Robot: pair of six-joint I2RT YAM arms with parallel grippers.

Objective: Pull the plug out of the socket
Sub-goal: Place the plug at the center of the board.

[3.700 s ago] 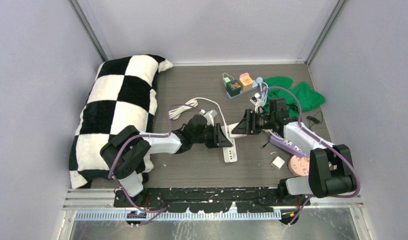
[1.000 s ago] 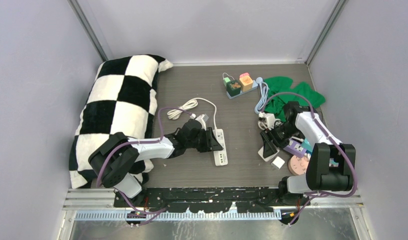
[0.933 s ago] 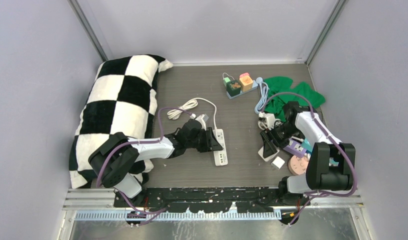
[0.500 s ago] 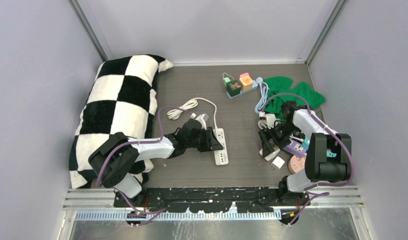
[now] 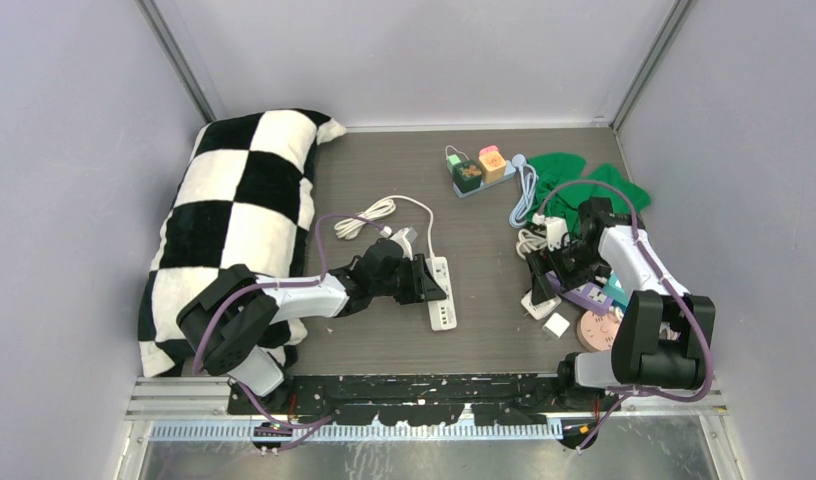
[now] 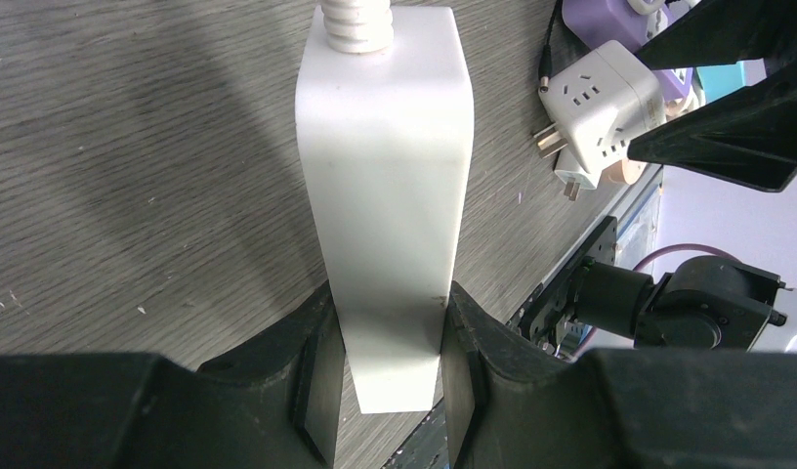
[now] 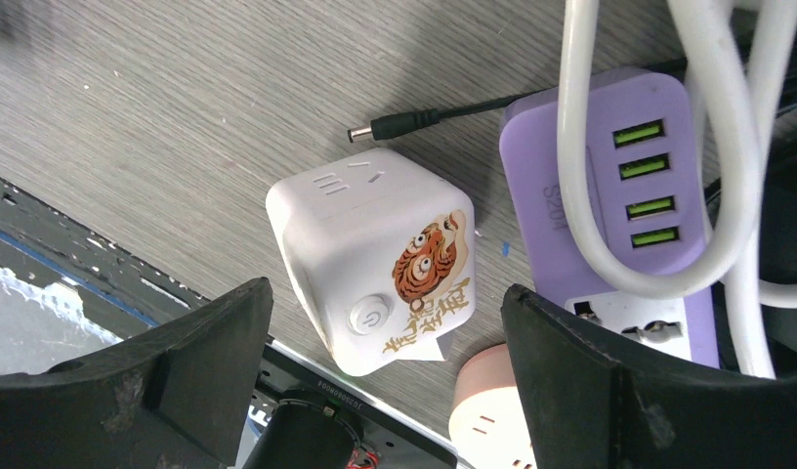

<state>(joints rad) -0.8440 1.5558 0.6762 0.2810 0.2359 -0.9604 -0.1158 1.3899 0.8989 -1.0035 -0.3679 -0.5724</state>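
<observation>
The white power strip (image 5: 441, 296) lies mid-table, and my left gripper (image 5: 425, 282) is shut on it. In the left wrist view the strip (image 6: 385, 166) is clamped between both fingers (image 6: 387, 391). The plug, a white cube adapter with a tiger sticker (image 7: 375, 249), lies loose on the table at the right (image 5: 538, 303), apart from the strip. My right gripper (image 7: 387, 322) is open just above it with the jaws wide, touching nothing. In the top view the right gripper (image 5: 546, 283) sits just beyond the cube.
A purple USB strip (image 7: 619, 195) with a white cable (image 7: 707, 147) over it lies beside the cube. A pink round socket (image 5: 596, 330) and a small white cube (image 5: 557, 325) sit nearby. A green cloth (image 5: 584, 185), a block tray (image 5: 476, 168) and a checkered pillow (image 5: 234, 220) are also here.
My right gripper has carried the cube adapter off the strip to the right, set it down, opened and drawn back slightly. My left gripper still holds the strip, now a little further left.
</observation>
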